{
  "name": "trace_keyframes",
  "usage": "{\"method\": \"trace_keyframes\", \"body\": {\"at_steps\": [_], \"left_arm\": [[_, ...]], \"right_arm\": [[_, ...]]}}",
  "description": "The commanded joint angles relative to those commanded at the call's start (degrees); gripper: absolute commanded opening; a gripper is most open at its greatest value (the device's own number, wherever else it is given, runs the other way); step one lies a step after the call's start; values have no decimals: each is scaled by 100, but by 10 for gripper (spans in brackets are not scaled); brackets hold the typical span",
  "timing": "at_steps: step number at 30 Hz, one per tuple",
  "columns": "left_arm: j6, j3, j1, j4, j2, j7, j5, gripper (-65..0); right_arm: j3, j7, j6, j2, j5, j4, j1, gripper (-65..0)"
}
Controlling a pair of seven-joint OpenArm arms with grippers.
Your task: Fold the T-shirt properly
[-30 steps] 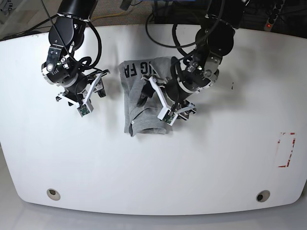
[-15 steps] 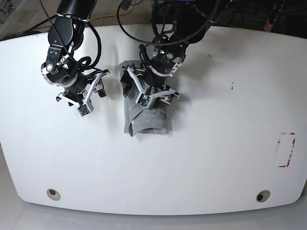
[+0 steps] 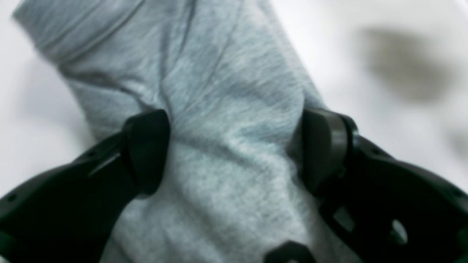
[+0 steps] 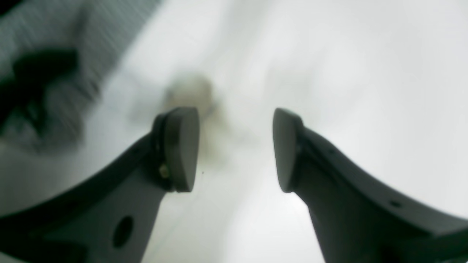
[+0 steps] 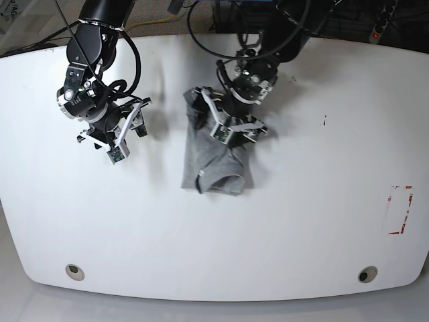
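Note:
The grey T-shirt (image 5: 218, 164) lies folded into a narrow bundle at the middle of the white table (image 5: 301, 221). My left gripper (image 5: 233, 126) sits over the bundle's upper part. In the left wrist view, its fingers (image 3: 146, 153) stand wide apart and grey cloth (image 3: 226, 109) fills the gap between them (image 3: 234, 146). My right gripper (image 5: 134, 124) hovers over bare table to the left of the shirt. It is open and empty (image 4: 234, 120). A blurred edge of the shirt (image 4: 55, 33) shows at the top left of the right wrist view.
A red-marked rectangle (image 5: 401, 209) lies near the table's right edge. Two round holes (image 5: 75, 272) (image 5: 365, 274) sit near the front edge. Cables and a power strip (image 5: 382, 20) run behind the table.
My left arm swung from the shirt's right side across to the left, then back over its upper part. The shirt is now narrower, its printed lettering is covered, and it sits slightly further right. The right arm stayed put.

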Motion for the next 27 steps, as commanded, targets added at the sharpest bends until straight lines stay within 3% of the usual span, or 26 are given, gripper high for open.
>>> {"method": "trace_keyframes", "body": {"at_steps": [1,5,9,13,18,20,25,27], "left_arm": [[-378,-299,0,-9,-202,0,0,-142],[-1389,-1468,123,-9,-659,0,26,-142],[-2251,-2505,141,-149,-1169,0,53,-142],[-2822,-3297,141,-668,-1864,-9,53,-143],[-3253,-4062,141,-1495,-2549,-53,9,-144],[-3516,-4316,114,-1741,-2725,-53,0,-144],[-4457,-5310,105,-2119,-2998,-53,-9,-144],[-4514,-5512,105,-2084,-3086,-35,-9,-144]], "right_arm": [[0,0,0,0,0,-9,0,-352],[0,0,0,-18,0,9,9,-352],[0,0,0,-26,0,9,9,-352],[0,-9,0,-26,0,9,9,-352],[0,-9,0,-26,0,9,9,-352],[0,-9,0,-26,0,9,9,-352],[-9,-9,0,-35,0,105,9,-352],[-26,-9,0,-44,9,158,9,-352]]}}
